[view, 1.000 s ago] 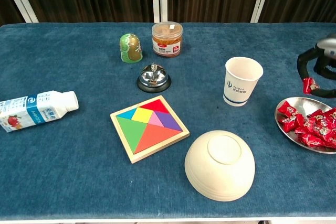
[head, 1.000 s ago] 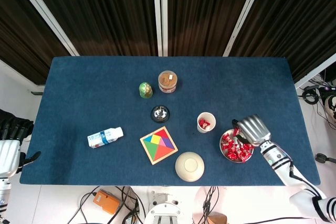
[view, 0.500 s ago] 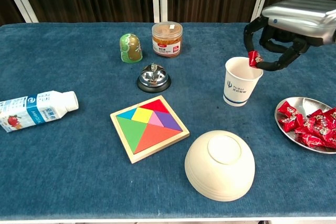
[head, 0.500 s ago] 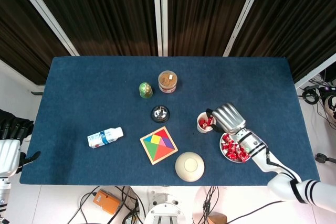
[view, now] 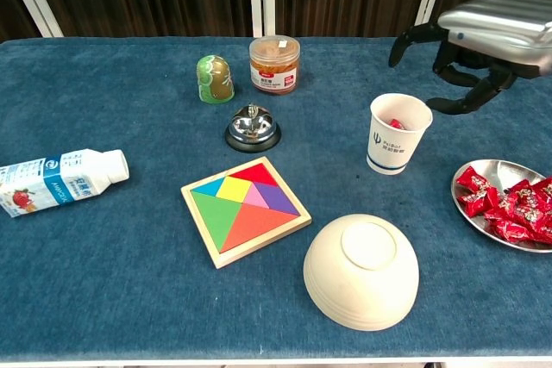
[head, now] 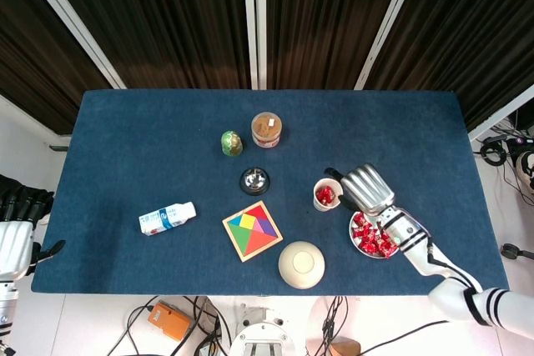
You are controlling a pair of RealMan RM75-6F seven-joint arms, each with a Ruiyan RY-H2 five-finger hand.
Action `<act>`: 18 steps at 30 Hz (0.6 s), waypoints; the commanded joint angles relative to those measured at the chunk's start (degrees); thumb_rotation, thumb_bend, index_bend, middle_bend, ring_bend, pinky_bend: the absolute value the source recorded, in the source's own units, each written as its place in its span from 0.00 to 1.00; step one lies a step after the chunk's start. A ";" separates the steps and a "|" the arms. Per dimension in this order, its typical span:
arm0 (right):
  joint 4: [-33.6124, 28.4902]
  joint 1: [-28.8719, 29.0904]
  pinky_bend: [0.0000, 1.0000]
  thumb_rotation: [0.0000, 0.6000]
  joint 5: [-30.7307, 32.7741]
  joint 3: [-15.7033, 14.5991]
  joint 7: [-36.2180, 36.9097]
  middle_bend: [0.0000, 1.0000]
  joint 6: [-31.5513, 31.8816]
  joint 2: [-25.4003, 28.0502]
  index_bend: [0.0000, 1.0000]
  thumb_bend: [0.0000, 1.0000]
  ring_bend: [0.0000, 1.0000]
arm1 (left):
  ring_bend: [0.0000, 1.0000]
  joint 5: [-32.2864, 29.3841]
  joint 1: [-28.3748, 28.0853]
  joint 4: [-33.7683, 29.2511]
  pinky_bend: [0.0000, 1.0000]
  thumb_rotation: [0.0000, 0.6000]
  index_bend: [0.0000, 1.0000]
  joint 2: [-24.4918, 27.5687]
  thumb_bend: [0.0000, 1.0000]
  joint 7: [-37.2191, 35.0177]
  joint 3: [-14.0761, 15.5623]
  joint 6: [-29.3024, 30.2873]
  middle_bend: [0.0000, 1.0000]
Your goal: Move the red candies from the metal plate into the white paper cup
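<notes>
Many red candies lie heaped on the metal plate at the right of the table, and at least one shows inside the white paper cup, which stands upright just left of the plate. I judge each candy light, small and firm at the core, with a crinkled wrapper that is likely slippery at the body and easier to catch at a twisted end; a thumb-and-finger pinch on one piece at the near edge of the heap should serve best, taken singly so that neighbours do not drag along. I judge the cup light and easy to tip, so I should release from above its mouth without touching the rim. My right hand hovers above and just right of the cup with fingers apart and nothing between them. My left hand hangs off the table's left edge; its fingers are apart. A cream bowl sits upside down near the cup, in front of it.
</notes>
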 commanded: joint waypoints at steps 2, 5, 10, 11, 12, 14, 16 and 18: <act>0.19 -4.04 1.00 1.00 -3.01 -3.75 2.87 0.92 3.89 3.74 0.41 0.50 1.00 | 0.04 -0.09 -0.10 0.01 0.00 1.00 0.17 -0.06 0.00 0.18 0.04 -0.27 0.16; 1.37 -5.65 1.00 1.00 -4.20 -5.88 3.90 0.93 4.50 4.85 0.46 0.48 1.00 | 0.04 0.00 -0.21 -0.22 0.00 1.00 0.17 -0.25 0.00 0.38 0.00 -0.29 0.16; 4.91 -6.07 1.00 1.00 -4.27 -7.71 2.59 0.93 1.97 4.01 0.46 0.48 1.00 | 0.04 0.26 -0.51 -0.65 0.00 1.00 0.17 -0.46 0.00 1.02 0.03 -0.52 0.16; 5.95 -5.97 1.00 1.00 -4.46 -7.99 2.06 0.93 1.35 3.27 0.46 0.48 1.00 | 0.04 0.31 -0.56 -0.77 0.00 1.00 0.17 -0.45 0.00 1.18 0.01 -0.51 0.16; 6.68 -5.89 1.00 1.00 -4.61 -8.17 1.74 0.93 0.94 2.71 0.46 0.48 1.00 | 0.04 0.37 -0.58 -0.86 0.00 1.00 0.17 -0.42 0.00 1.29 0.02 -0.50 0.16; 8.26 -5.70 1.00 1.00 -5.00 -8.49 0.81 0.93 0.19 1.47 0.46 0.46 1.00 | 0.04 0.38 -0.55 -1.07 0.00 1.00 0.17 -0.26 0.00 1.48 0.03 -0.43 0.16; 9.33 -5.52 1.00 1.00 -5.46 -8.67 0.17 0.93 -0.18 0.55 0.46 0.45 1.00 | 0.04 0.30 -0.47 -1.26 0.00 1.00 0.17 -0.06 0.00 1.61 0.03 -0.35 0.16; 10.10 -5.24 1.00 1.00 -6.09 -8.91 -0.07 0.93 -0.59 -0.25 0.46 0.44 1.00 | 0.04 0.18 -0.35 -1.40 0.00 1.00 0.17 0.08 0.00 1.65 0.02 -0.22 0.16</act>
